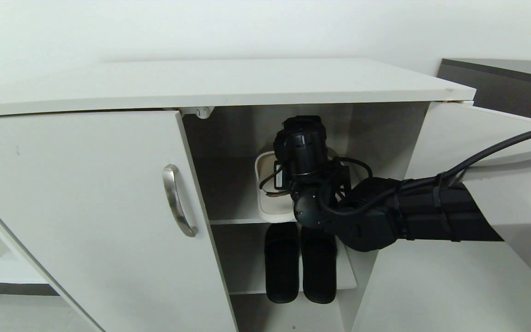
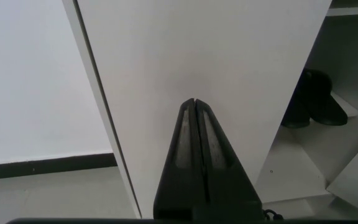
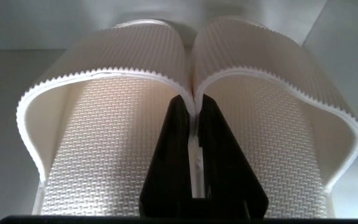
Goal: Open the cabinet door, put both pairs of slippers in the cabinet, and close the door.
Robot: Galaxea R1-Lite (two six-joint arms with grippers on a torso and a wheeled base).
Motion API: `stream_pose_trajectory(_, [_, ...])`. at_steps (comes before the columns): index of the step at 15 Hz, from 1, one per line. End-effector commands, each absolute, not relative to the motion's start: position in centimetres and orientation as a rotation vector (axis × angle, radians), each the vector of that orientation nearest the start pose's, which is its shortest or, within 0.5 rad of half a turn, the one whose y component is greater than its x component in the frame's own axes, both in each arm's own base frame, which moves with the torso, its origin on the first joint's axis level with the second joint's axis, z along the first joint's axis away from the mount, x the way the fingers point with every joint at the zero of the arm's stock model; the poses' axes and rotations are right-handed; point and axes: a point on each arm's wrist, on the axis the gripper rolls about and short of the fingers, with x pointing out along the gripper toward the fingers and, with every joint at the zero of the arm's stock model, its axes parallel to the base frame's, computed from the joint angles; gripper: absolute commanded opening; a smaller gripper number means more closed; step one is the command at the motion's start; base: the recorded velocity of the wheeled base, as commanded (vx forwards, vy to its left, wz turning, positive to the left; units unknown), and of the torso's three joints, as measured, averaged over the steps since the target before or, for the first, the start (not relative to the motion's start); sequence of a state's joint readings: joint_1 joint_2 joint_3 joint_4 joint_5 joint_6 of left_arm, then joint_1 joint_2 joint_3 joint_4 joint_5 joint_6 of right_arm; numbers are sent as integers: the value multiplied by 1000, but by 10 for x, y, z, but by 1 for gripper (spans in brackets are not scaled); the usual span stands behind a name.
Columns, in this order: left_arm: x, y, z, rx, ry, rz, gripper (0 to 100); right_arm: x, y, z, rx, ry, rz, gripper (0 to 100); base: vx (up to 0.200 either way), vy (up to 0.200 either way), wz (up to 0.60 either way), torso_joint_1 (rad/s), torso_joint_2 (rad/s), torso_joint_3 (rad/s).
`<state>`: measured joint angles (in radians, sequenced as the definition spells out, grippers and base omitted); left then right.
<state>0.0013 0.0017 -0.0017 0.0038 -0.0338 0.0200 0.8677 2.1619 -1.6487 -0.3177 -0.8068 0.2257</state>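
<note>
The white cabinet [image 1: 219,83] has its right door [image 1: 482,133] swung open and its left door [image 1: 76,198] shut. A black pair of slippers [image 1: 300,265] lies side by side on the lower shelf [image 1: 346,276], and also appears in the left wrist view as black slippers [image 2: 319,102]. My right arm is inside the cabinet at the upper shelf [image 1: 233,217]. There my right gripper [image 3: 192,107] is shut on the pressed-together inner edges of the white pair of slippers [image 3: 117,68], whose edge [image 1: 263,193] peeks out beside the wrist. My left gripper [image 2: 194,102] is shut on nothing, low in front of the closed left door.
A curved metal handle [image 1: 179,201] sits on the left door near its inner edge. The open right door stands out to the right, close along my right arm. A wall runs behind the cabinet, and pale floor [image 2: 48,193] lies below on the left.
</note>
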Motion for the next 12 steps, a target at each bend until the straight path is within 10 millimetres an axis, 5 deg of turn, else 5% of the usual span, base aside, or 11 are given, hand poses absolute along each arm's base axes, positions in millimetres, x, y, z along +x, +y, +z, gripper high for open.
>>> stream_pose_trajectory(1, [-23,-1,76,20,3,-32,0,306,333,207,75,142,42,0,0,0,0,0,0,0])
stream_pose_trajectory(7, [-23,-1,75,20,4,-32,0,307,334,202,65,151,41,0,0,0,0,0,0,0])
stream_pose_trajectory(8, [-23,-1,75,20,4,-32,0,307,334,202,64,152,41,100,0,0,0,0,0,0])
stream_pose_trajectory(12, [-23,-1,75,20,4,-32,0,294,330,200,42,168,50,100,0,0,0,0,0,0])
